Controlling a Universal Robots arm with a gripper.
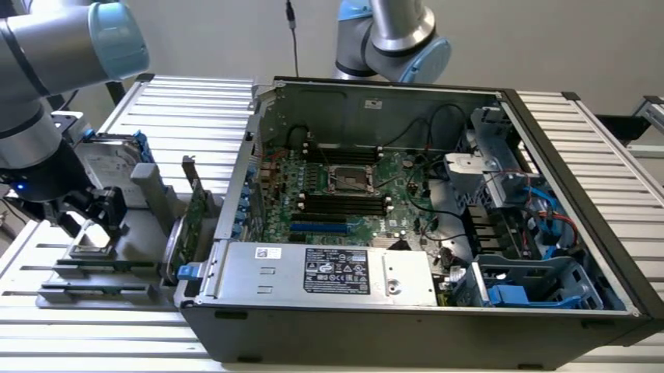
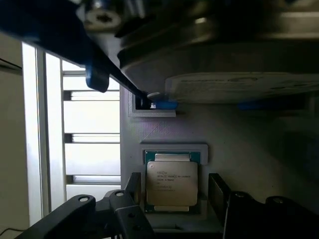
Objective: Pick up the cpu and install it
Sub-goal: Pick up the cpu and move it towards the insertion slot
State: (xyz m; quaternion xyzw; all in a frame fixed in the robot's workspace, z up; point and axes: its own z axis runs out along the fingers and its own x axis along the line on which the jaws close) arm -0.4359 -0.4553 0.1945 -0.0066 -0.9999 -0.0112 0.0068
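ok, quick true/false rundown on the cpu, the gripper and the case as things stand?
1. The small square silver-topped cpu lies in the grey plastic holder. True.
2. The gripper is shut on the cpu. False: its black fingers stand apart, one on either side of the chip.
3. The metal-framed socket on the green motherboard holds the cpu. False: the cpu sits in the holder, outside the case.
4. The black computer case lies open, motherboard exposed. True.
5. The holder stands at the exterior view's right of the case. False: at its left.
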